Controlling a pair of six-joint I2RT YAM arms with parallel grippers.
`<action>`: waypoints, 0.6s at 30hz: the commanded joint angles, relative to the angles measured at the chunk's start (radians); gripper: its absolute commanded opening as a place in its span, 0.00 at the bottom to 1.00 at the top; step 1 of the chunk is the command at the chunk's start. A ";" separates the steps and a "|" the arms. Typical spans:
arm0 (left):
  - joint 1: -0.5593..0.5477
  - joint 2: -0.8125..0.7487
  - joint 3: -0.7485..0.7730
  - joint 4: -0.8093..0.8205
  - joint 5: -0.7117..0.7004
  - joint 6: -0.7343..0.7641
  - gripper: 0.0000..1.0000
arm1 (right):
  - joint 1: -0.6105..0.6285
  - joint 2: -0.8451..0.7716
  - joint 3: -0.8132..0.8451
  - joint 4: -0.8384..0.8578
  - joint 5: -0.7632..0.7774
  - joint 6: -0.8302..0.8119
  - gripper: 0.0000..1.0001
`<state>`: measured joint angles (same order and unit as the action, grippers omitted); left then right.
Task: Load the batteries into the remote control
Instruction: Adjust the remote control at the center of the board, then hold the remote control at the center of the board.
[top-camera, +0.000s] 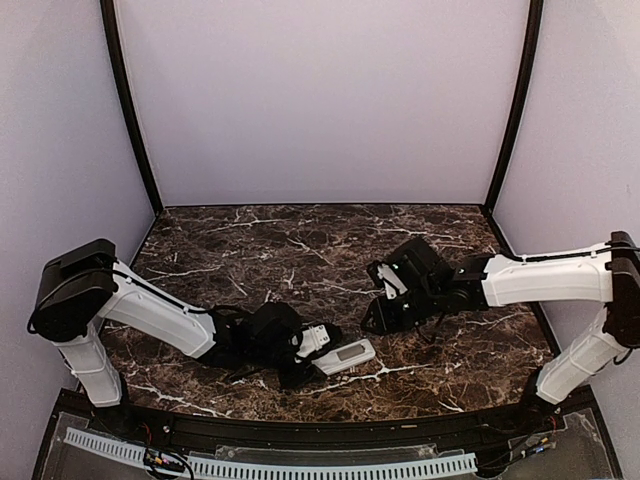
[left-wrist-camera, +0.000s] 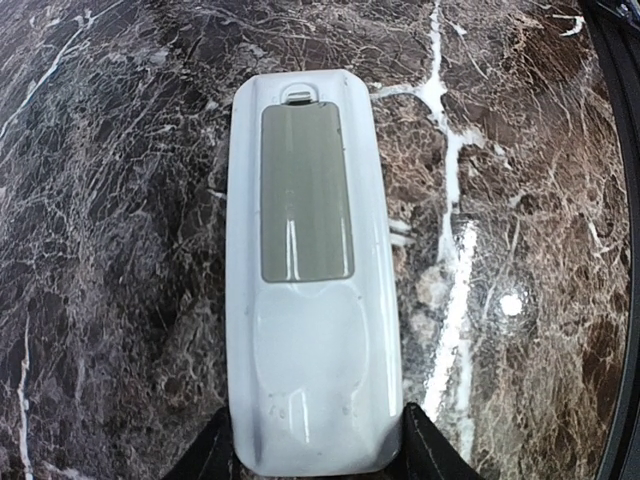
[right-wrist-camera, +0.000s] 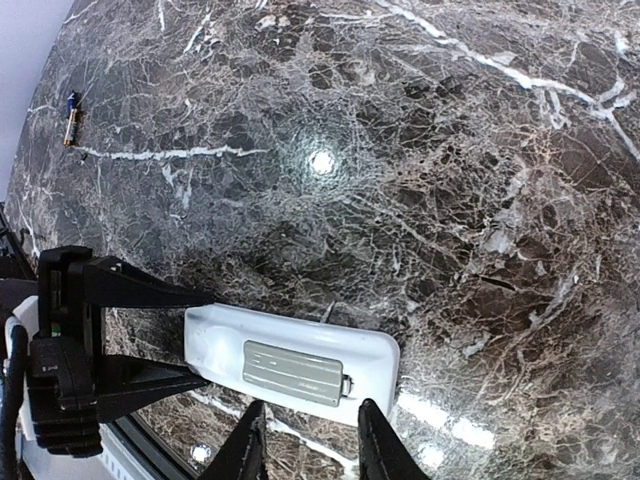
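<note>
The remote (top-camera: 345, 354) lies back-up on the tabletop (top-camera: 300, 240), near the front edge and about midway between the arms. The left hand (left-wrist-camera: 320, 462) grips its left end, a finger against each long side. The grey cover (left-wrist-camera: 305, 190) sits flush in its recess, so the compartment is closed. The right hand (right-wrist-camera: 312, 440) hangs just over the remote's right end, narrowly parted and empty. One battery (right-wrist-camera: 70, 106) shows only in the right wrist view, well apart from the remote beside a pale wall. I cannot find a second one.

The main risk, I judge, is in opening the cover. The remote is held at one end only, so a push on the latch could swing the free end or slide the body out of the grip on this glossy stone. The latch tab is small, and a fingertip could skid off it. A cover that pops free suddenly could land on the battery's side and get in the way.
</note>
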<state>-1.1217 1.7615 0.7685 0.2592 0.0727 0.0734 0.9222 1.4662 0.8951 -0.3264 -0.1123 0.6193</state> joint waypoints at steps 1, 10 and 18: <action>-0.011 -0.002 -0.017 -0.073 -0.041 -0.066 0.17 | 0.011 0.051 -0.004 0.035 0.023 0.035 0.28; -0.013 0.019 0.006 -0.111 -0.049 0.004 0.19 | 0.066 0.191 0.072 -0.020 0.086 0.066 0.24; -0.018 0.029 0.017 -0.134 -0.062 -0.016 0.19 | 0.079 0.214 0.073 -0.040 0.088 0.082 0.19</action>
<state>-1.1328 1.7634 0.7849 0.2295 0.0326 0.0559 0.9848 1.6585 0.9539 -0.3481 -0.0322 0.6823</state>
